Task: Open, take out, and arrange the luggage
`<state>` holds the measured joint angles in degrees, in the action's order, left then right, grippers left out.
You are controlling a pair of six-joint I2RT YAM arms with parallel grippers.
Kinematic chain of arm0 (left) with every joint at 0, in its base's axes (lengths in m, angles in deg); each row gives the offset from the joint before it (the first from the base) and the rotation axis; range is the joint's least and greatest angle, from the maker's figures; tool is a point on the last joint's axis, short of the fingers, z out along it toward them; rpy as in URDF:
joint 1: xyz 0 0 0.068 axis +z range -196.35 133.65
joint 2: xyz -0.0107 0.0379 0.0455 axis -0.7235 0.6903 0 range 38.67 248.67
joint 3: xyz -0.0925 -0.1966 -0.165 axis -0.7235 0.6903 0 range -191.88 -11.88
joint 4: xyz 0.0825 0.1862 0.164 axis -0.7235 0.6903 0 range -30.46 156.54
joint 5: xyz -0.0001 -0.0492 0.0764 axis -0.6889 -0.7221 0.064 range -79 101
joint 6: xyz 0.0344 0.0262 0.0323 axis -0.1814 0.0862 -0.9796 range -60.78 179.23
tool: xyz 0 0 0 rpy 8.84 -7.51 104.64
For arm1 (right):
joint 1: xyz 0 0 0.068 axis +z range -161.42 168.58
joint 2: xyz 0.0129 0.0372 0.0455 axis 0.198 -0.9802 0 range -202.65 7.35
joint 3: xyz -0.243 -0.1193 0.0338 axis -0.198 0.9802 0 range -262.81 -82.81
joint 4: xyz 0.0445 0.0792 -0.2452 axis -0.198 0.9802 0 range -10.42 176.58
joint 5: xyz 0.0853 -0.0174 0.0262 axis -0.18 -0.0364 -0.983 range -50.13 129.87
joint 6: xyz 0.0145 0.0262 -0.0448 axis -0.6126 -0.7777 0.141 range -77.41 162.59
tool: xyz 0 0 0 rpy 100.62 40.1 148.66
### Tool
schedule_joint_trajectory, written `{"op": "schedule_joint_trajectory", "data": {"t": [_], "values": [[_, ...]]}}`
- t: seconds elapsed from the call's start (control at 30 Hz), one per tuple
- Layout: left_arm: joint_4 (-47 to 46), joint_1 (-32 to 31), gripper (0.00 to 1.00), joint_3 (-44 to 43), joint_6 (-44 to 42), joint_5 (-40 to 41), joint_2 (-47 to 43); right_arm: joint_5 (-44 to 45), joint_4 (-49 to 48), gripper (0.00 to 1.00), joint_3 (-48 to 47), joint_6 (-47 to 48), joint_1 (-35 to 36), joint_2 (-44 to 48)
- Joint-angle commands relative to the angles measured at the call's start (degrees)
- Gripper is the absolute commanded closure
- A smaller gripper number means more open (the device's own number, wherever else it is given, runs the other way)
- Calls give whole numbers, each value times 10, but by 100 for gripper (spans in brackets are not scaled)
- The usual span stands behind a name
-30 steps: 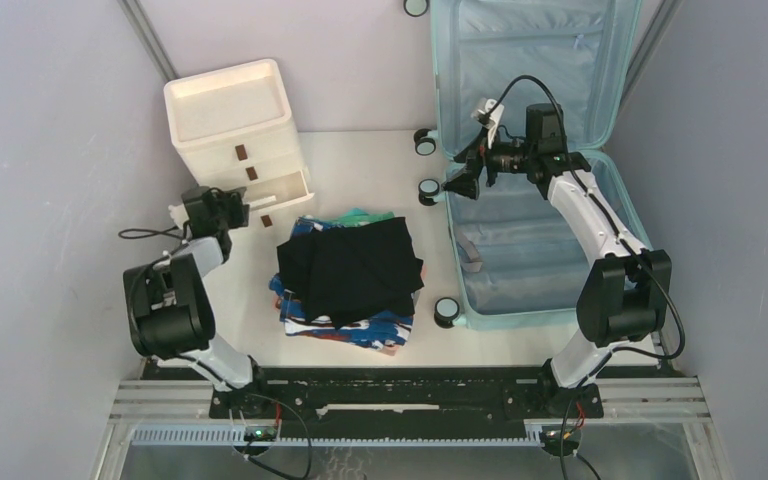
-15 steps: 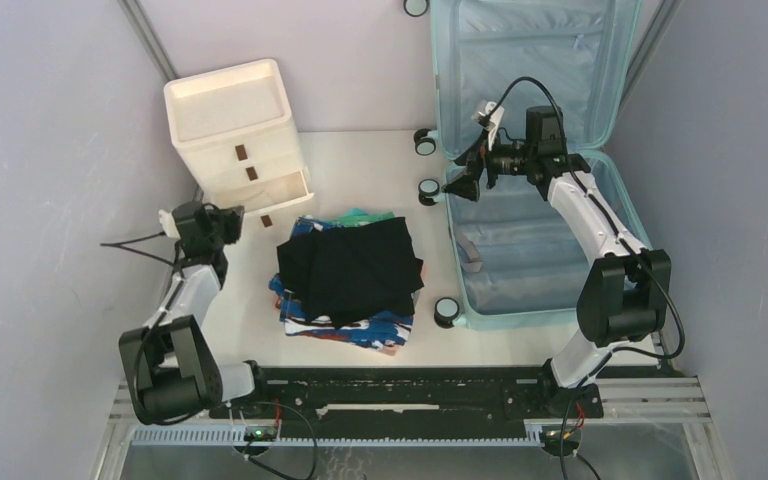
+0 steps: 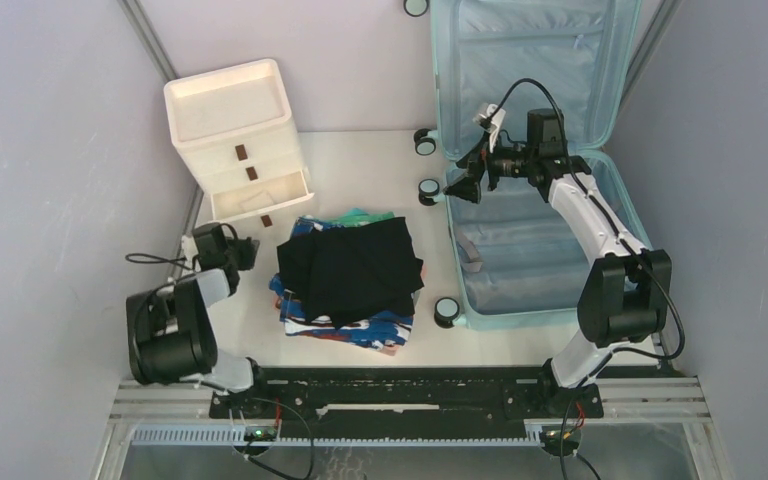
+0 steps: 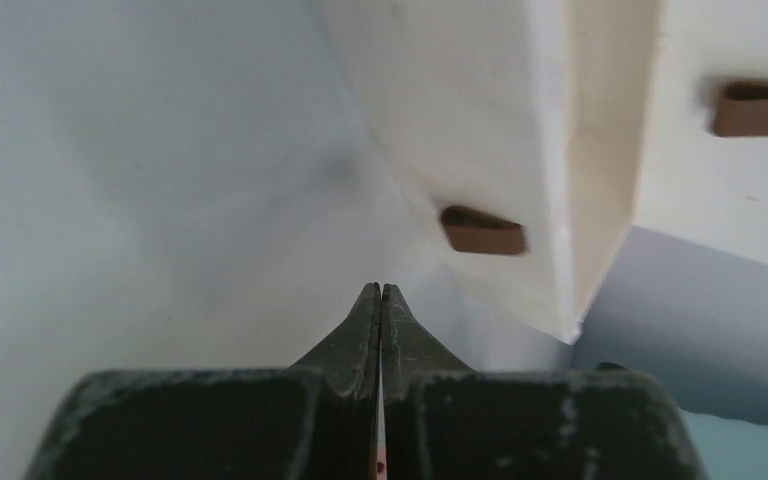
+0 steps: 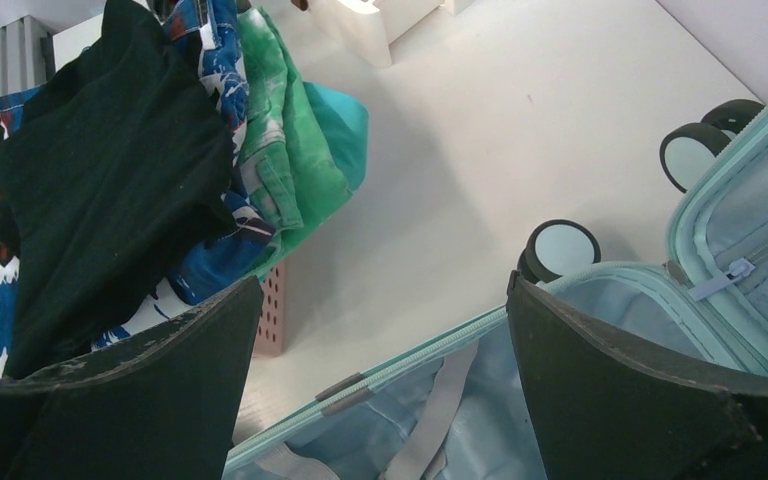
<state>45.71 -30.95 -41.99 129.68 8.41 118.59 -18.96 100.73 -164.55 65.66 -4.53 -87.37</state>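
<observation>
The luggage (image 3: 540, 255) is a pale aqua suitcase lying open at the right, its lid (image 3: 530, 60) standing against the back wall. In the right wrist view I see its zip rim and blue lining (image 5: 410, 425). My right gripper (image 3: 460, 186) (image 5: 383, 283) hovers open over the suitcase's left rim, nothing between its fingers. My left gripper (image 3: 250, 248) (image 4: 380, 292) is shut on nothing, low over the table just in front of the cream drawer cabinet (image 3: 240, 135) (image 4: 460, 120).
A pile of folded clothes, black garment (image 3: 350, 265) (image 5: 110, 170) on top, fills a pink basket (image 5: 272, 310) mid-table. The cabinet's bottom drawer (image 3: 260, 195) stands pulled out. Caster wheels (image 3: 426, 190) (image 5: 560, 248) stick out on the suitcase's left side. Walls close in on both sides.
My left gripper has closed from half open and drawn back from the pulled-out drawer toward the near side. The right arm has barely moved.
</observation>
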Motion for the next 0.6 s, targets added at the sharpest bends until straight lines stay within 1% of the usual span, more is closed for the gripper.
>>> {"op": "schedule_joint_trajectory", "data": {"t": [0.0, 0.13, 0.3, 0.4, 0.57], "values": [[-78, 3, 100, -38, 6, -17, 78, -8, -17, 0, 4, 0, -6, 32], [-140, 3, 100, -60, 44, 5, 128, -5, -15, 0, 8, 2, -10, 36], [-199, 4, 98, -114, 78, 24, 181, -5, -14, 0, 9, 3, -13, 37], [-211, 3, 95, -150, 104, 24, 214, -4, -16, 0, 9, 3, -15, 37], [-222, 4, 86, -202, 135, 21, 263, -4, -17, 0, 10, 3, -18, 36]]}}
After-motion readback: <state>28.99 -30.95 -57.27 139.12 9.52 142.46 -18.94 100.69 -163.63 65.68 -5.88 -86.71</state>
